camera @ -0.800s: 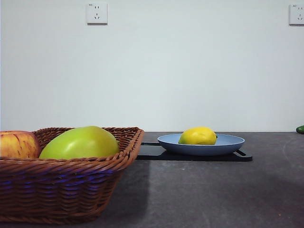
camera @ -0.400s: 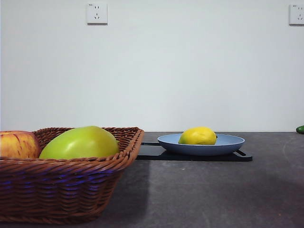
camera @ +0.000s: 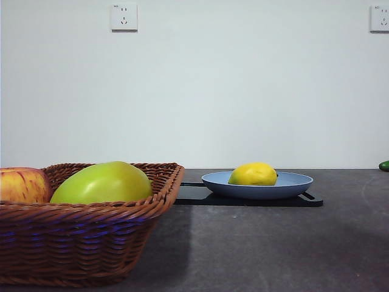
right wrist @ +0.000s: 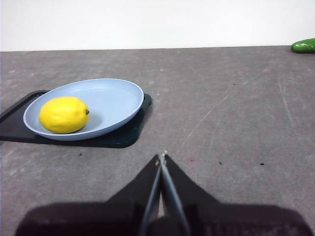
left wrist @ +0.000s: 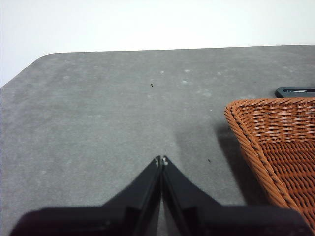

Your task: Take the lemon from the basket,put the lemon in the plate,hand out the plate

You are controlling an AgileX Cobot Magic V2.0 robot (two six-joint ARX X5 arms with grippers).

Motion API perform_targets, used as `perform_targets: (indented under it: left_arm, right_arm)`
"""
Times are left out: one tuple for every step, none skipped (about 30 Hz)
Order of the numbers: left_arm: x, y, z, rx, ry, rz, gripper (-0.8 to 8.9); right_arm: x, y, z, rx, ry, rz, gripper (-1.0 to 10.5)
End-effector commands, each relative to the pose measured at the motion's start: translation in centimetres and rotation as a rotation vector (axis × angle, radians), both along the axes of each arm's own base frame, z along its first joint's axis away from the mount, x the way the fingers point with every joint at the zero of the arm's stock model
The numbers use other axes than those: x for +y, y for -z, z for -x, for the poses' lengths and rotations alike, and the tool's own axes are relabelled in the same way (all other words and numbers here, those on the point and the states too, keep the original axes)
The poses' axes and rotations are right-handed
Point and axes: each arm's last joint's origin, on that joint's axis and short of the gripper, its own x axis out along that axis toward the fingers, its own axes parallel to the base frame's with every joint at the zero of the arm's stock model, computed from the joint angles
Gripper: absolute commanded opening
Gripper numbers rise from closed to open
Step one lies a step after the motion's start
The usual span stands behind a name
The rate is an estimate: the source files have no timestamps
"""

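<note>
The lemon (camera: 253,174) (right wrist: 64,114) lies in the light-blue plate (camera: 292,182) (right wrist: 113,98), which rests on a flat black tray (camera: 200,196) (right wrist: 123,135). The wicker basket (camera: 79,243) (left wrist: 280,142) stands at the near left, holding a yellow-green fruit (camera: 102,182) and a red-yellow apple (camera: 22,185). My right gripper (right wrist: 162,157) is shut and empty, hovering over bare table a short way from the plate. My left gripper (left wrist: 161,160) is shut and empty, beside the basket's outer rim. Neither arm shows in the front view.
A green vegetable (camera: 384,165) (right wrist: 303,45) lies at the table's far right edge. Grey tabletop (camera: 273,243) stretches between basket and tray. Wall sockets (camera: 124,16) sit on the white wall behind.
</note>
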Motion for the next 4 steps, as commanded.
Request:
perform_targets:
  left_arm:
    - [0.03, 0.29, -0.06, 0.0, -0.004, 0.006, 0.08]
    - [0.03, 0.29, -0.06, 0.0, -0.004, 0.006, 0.08]
    - [0.03, 0.29, -0.06, 0.0, -0.004, 0.006, 0.08]
    - [0.03, 0.29, -0.06, 0.0, -0.004, 0.006, 0.08]
  right_arm:
    - [-0.01, 0.18, -0.03, -0.002, 0.004, -0.009, 0.0]
    - [-0.01, 0.18, -0.03, -0.002, 0.004, -0.009, 0.0]
    - [-0.01, 0.18, -0.03, -0.002, 0.004, -0.009, 0.0]
    - [-0.01, 0.18, -0.03, -0.002, 0.004, -0.009, 0.0]
